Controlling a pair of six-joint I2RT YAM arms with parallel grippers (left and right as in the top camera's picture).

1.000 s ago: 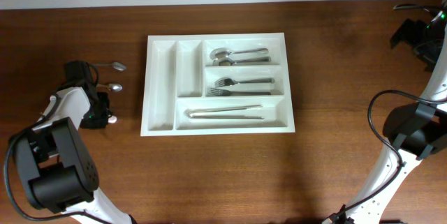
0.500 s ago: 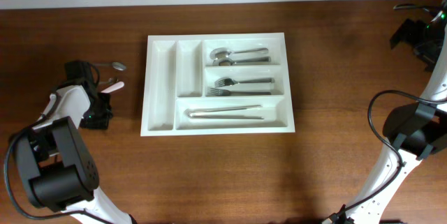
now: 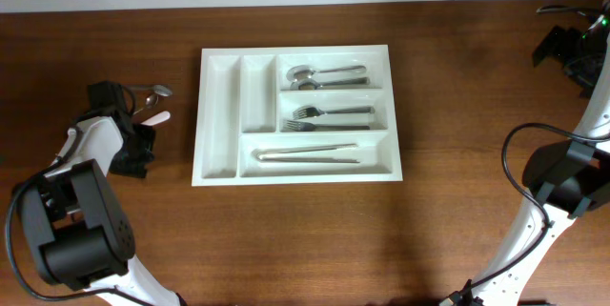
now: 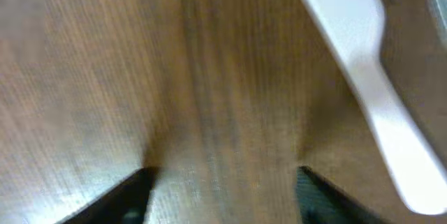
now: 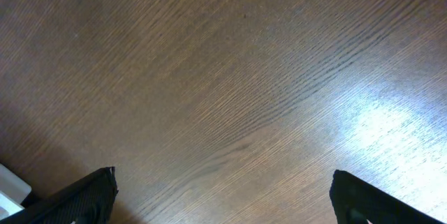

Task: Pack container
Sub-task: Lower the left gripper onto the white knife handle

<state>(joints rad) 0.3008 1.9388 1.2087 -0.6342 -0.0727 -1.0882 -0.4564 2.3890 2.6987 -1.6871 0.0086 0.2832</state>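
The container is a large white cutlery tray at the table's middle. Spoons, forks and long pieces lie in its three wide compartments. The two narrow ones hold nothing. Three loose utensils lie left of it: two metal spoons and a pale-handled piece. My left gripper is open just below them. In the left wrist view bare wood lies between its fingers, with the blurred pale handle ahead on the right. My right gripper is open over bare wood.
The brown wooden table runs to a pale wall along the far edge. Both arm bases stand at the near corners, with a black cable looping by the right one.
The pale-handled utensel beside my left gripper has turned and shifted slightly. The left gripper has moved a little. The right arm and the tray have not moved.
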